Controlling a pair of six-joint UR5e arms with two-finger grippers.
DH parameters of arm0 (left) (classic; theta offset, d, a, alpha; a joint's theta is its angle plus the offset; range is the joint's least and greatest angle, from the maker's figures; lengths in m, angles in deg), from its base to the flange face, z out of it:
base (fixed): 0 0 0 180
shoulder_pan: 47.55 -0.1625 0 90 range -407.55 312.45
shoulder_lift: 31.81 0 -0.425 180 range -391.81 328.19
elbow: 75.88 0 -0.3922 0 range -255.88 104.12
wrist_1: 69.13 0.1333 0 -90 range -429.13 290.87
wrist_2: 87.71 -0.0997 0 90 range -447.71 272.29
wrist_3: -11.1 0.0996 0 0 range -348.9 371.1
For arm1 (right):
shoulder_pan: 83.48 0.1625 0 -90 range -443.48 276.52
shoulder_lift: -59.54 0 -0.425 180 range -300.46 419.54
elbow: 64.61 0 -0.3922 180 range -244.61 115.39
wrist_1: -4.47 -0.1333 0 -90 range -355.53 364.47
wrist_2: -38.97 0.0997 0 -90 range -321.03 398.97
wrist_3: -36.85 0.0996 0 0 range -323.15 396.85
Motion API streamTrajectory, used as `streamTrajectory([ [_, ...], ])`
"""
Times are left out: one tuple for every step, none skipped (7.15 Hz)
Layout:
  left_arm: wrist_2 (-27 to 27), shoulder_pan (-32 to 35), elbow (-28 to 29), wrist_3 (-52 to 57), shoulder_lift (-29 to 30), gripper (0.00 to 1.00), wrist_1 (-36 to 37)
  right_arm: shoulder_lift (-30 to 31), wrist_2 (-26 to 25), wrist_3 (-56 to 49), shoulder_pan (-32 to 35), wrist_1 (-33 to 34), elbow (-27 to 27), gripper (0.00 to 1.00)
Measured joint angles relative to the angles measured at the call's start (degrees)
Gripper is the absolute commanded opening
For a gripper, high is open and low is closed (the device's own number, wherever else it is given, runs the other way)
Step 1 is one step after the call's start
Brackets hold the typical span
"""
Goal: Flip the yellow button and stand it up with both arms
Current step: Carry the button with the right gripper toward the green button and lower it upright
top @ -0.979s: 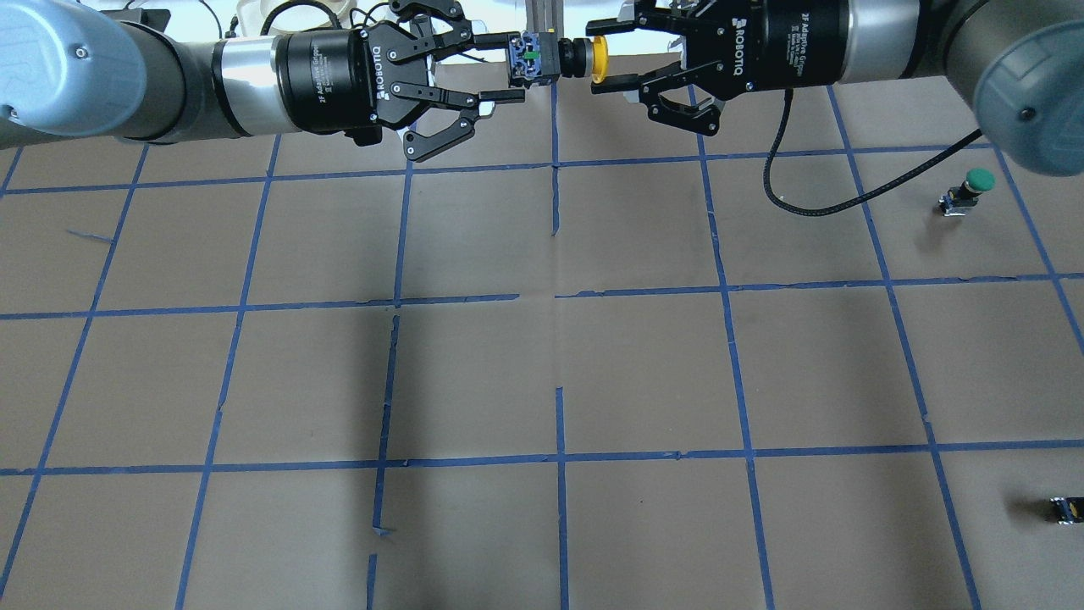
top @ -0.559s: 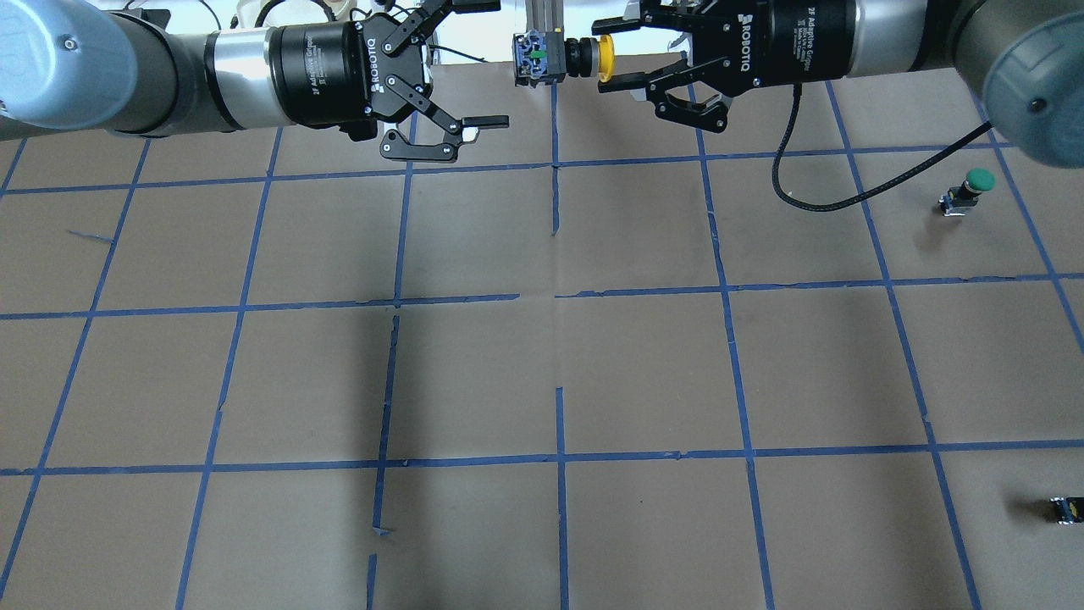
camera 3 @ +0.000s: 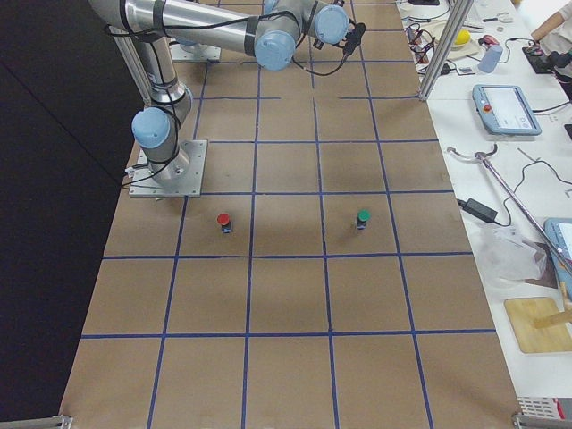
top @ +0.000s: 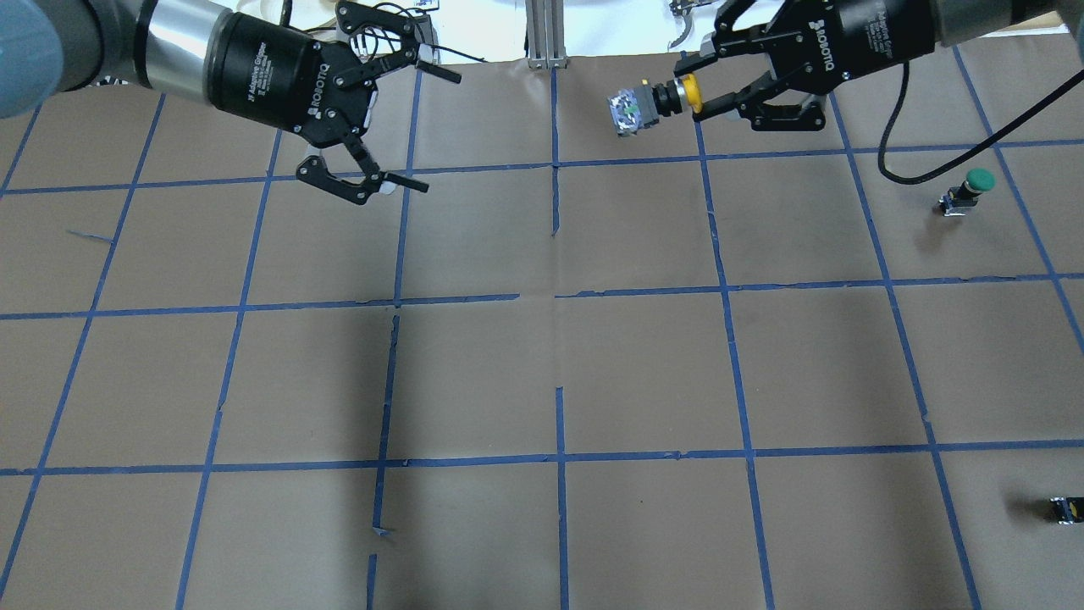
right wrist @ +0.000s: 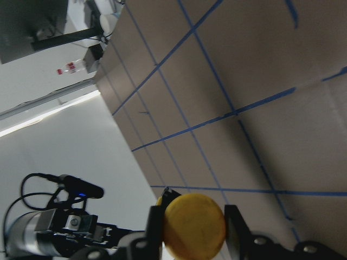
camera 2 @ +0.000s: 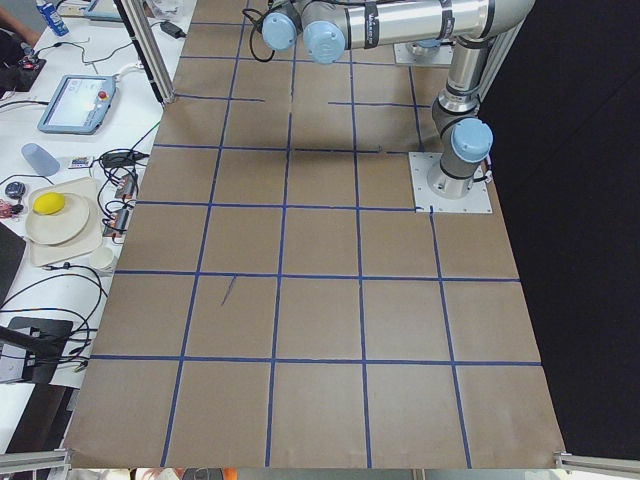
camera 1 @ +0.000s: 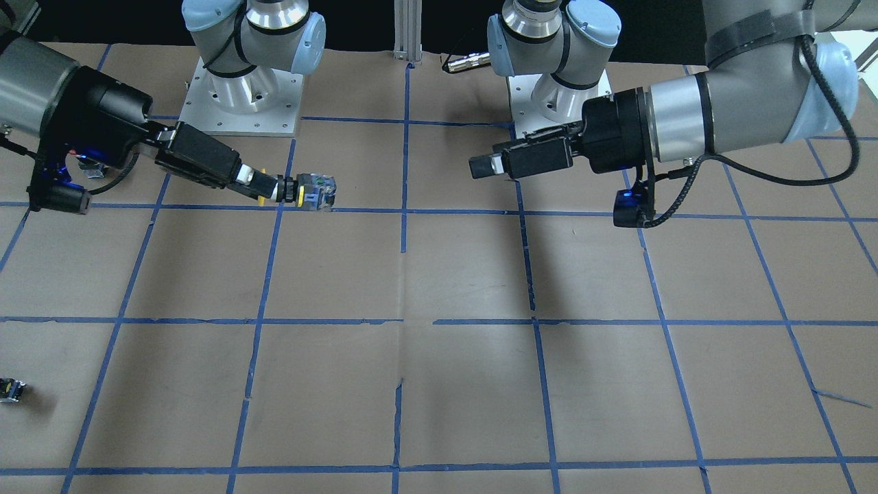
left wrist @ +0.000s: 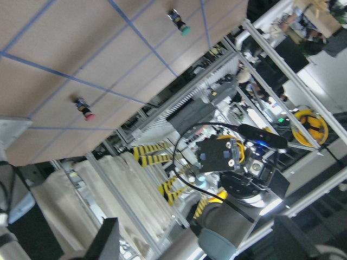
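One yellow button (top: pixel 656 103) hangs in the air over the far middle of the tabletop (top: pixel 644 373), lying sideways. Its round cap is pinched in the right pincer (top: pixel 696 87), and its grey-blue base points out toward the other arm. The right wrist view shows that cap squeezed between the two fingers, so this pincer is clenched on the button. The left pincer (top: pixel 434 131) is well apart from it on its own side, fingers spread wide and grasping nothing. I judge the flip to be mid-way: the button sits with the right arm alone and is not yet standing. The next move likely calls for the right wrist to turn until the base faces down. It would then descend slowly until the base meets the paper, and let go gently so the top-heavy piece does not topple. Brown paper covers the tabletop, marked into squares by blue tape. A green button (top: pixel 974 188) stands upright off to the robot's right, and a red button (camera 3: pixel 223 220) stands near that arm's base. Beyond the tabletop's ends are white benches with cables and a tablet (camera 2: pixel 80 102).
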Motion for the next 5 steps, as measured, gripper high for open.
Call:
streamTrajectory([
  [-14.1,-0.07,0.55,-1.86,-0.08,0.99,6.16,-0.01,-10.39,-0.15,-0.39,2.86,0.0,0.24],
  [-25.71,0.05,1.39,-0.94,-0.09,0.99,9.4,-0.05,-20.3,-0.73,-0.59,5.22,0.29,0.23],
  [-35.79,0.48,2.1,2.55,-0.2,1.0,10.63,-0.08,-28.9,-1.92,-0.71,7.3,1.06,0.21],
  [-44.2,1.27,2.46,6.81,-0.4,1.0,11.07,-0.08,-35.79,-4.25,-0.93,9.57,2.33,0.21],
  [-49.16,2.02,2.54,9.8,-0.62,1.0,11.25,-0.15,-40.83,-9.1,-1.92,11.84,3.91,0.2],
])
